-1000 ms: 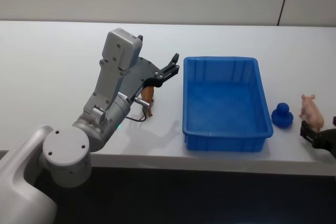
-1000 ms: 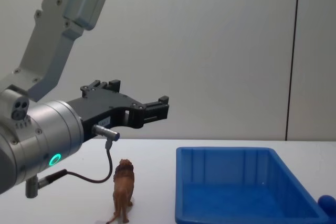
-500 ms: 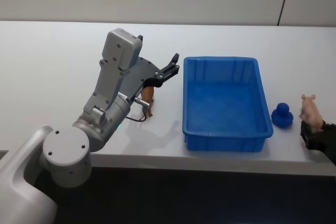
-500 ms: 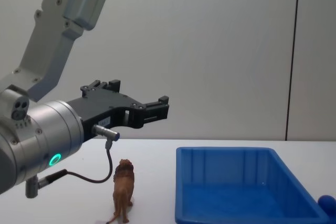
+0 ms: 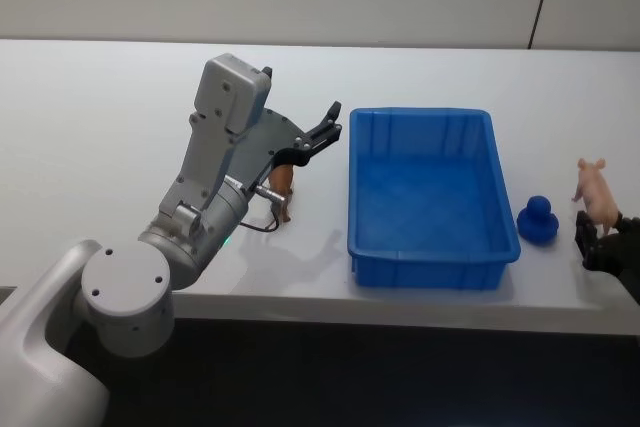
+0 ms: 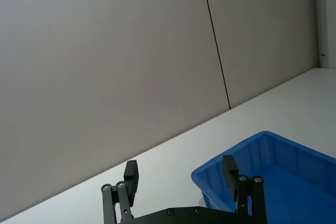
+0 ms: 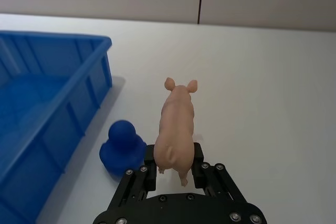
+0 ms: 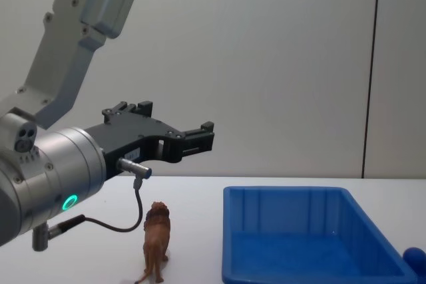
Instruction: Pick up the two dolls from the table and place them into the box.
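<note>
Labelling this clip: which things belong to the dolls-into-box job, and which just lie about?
Job: brown plastic lion figurine, near raised left gripper; rounded dark-blue toy; shallow bright-blue plastic bin; white tabletop.
Lying about: pink plastic pig figurine, though right gripper is at it.

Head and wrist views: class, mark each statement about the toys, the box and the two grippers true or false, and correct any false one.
1. The box holds one doll. False: it is empty; the lion stands on the table to its left, and the blue toy sits to its right.
2. The left gripper is open, raised above the table, holding nothing. True.
3. The right gripper grips the blue toy. False: its fingers flank the rear of the pink pig; the blue toy sits beside them.
4. The lion stands upright. True.
</note>
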